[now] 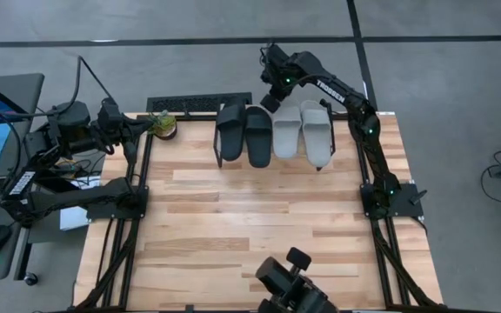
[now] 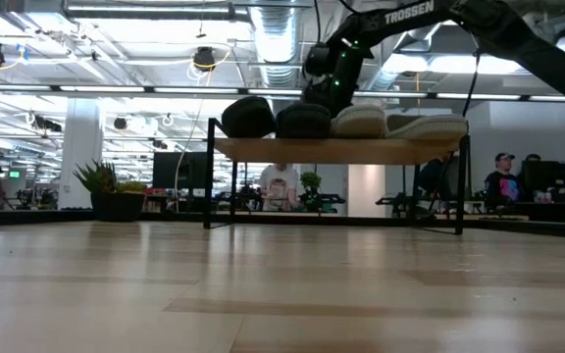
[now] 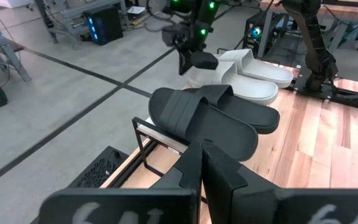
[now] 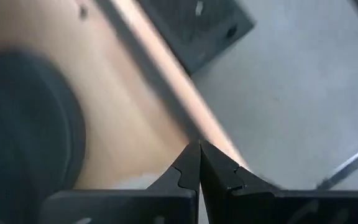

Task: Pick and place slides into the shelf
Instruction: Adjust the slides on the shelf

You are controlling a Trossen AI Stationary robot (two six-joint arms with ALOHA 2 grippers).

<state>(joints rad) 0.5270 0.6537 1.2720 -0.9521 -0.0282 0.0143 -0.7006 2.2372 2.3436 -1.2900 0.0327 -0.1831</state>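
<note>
Now | four slides (image 1: 274, 132) are sitting side by side on the shelf (image 2: 336, 149), task seemingly complete | right gripper (image 1: 272, 97) is hovering behind shelf, fingers closed, empty | left gripper (image 1: 152, 123) is waiting beside shelf, closed, empty

Two matte black jointed arms. Right arm (image 1: 346, 96): white TROSSEN lettering, green indicator lights at joints. Left arm (image 1: 68, 130): black cables, green light. Grippers: paired dark angular fingers (image 4: 188, 171), notched inner edges.
</note>
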